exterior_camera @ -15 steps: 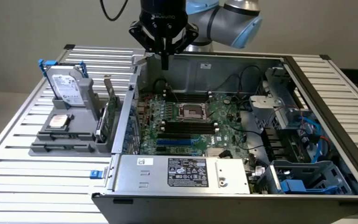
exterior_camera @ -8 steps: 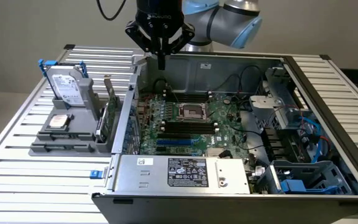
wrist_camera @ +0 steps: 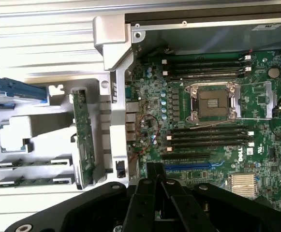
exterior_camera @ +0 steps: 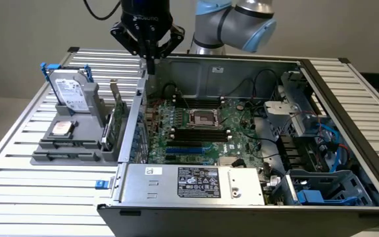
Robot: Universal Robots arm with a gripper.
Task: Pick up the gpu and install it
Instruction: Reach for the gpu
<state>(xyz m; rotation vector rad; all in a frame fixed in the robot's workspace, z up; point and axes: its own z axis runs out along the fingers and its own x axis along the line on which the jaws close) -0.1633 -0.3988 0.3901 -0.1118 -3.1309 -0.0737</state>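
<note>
— What took up the most room?

— A slatted, silvery metal table (exterior_camera: 18, 187). On it lay a big open grey steel computer case (exterior_camera: 242, 74), and a large green motherboard (exterior_camera: 236, 123) with black memory slots covered much of the case floor.

— And the robot?

— A pale blue and grey jointed arm (exterior_camera: 242, 19) reached in from behind the case.

— What stood outside the case?

— At the exterior view's left sat a grey plastic holder (exterior_camera: 64, 148) with several slots. A silver hard drive (exterior_camera: 71, 91) with a white label stood upright in it, in a blue-handled carrier.

— Where was the gpu?

— The gpu (exterior_camera: 114, 123), a thin flat green card with a silvery metal end bracket, stood on edge in the holder's slot nearest the case, just beside the case's outer wall. Nothing was touching it. In the wrist view the gpu (wrist_camera: 82, 140) ran alongside that wall.

— And the claw?

— The black gripper (exterior_camera: 150, 66) hung above the case's rear corner, well above the gpu. Its fingers were pressed together on nothing, as the wrist view (wrist_camera: 155, 169) showed too.
</note>
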